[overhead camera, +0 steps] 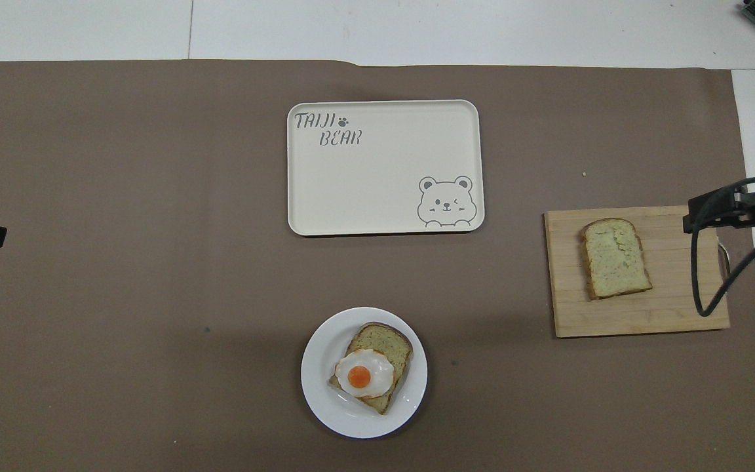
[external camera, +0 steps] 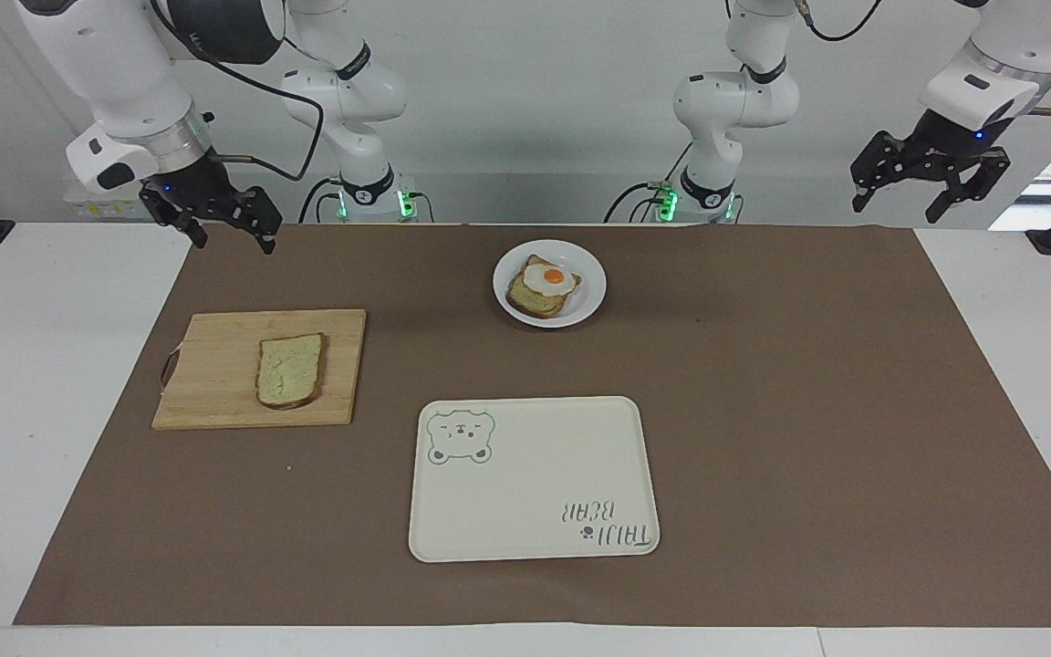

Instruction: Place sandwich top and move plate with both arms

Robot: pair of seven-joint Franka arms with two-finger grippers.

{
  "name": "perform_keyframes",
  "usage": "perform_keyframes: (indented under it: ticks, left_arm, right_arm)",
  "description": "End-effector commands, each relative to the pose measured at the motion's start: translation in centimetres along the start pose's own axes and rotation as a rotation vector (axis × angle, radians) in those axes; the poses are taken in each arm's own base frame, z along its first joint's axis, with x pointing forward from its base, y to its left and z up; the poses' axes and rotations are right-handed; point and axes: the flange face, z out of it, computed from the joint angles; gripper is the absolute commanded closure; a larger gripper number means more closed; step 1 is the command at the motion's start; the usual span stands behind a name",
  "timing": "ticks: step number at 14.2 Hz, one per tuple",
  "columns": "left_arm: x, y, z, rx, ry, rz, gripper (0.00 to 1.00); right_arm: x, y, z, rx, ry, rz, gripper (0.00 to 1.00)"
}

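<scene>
The sandwich top (external camera: 289,370) lies flat on a wooden cutting board (external camera: 215,383) toward the right arm's end; it also shows in the overhead view (overhead camera: 615,257). The white plate (external camera: 582,306) stands close to the robots and holds a bread slice with a fried egg (external camera: 546,281); the plate also shows in the overhead view (overhead camera: 317,393). My right gripper (external camera: 232,242) is open and empty, up in the air over the board's handle end (overhead camera: 721,252). My left gripper (external camera: 895,212) is open and empty, raised over the mat's edge at the left arm's end, waiting.
A cream rectangular tray with a bear drawing (external camera: 535,493) lies farther from the robots than the plate, about mid-table. A brown mat (external camera: 808,411) covers most of the white table. A black cable (overhead camera: 702,275) hangs from the right arm over the board.
</scene>
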Motion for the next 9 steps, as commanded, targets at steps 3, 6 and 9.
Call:
perform_keyframes:
  ticks: [3,6,9]
  left_arm:
    - [-0.75,0.01,0.02,-0.006,-0.006,-0.007,0.0]
    - [-0.8,0.02,-0.06,-0.006,-0.005,-0.007,0.0]
    - [-0.78,0.1,-0.06,-0.006,-0.005,-0.005,0.0]
  right_arm:
    - [-0.37,-0.2,-0.01,0.001,-0.002,-0.001,0.0]
    - [-0.4,0.22,0.07,0.002,-0.006,0.005,0.0]
    - [-0.42,0.31,0.12,0.002,-0.006,0.007,0.0]
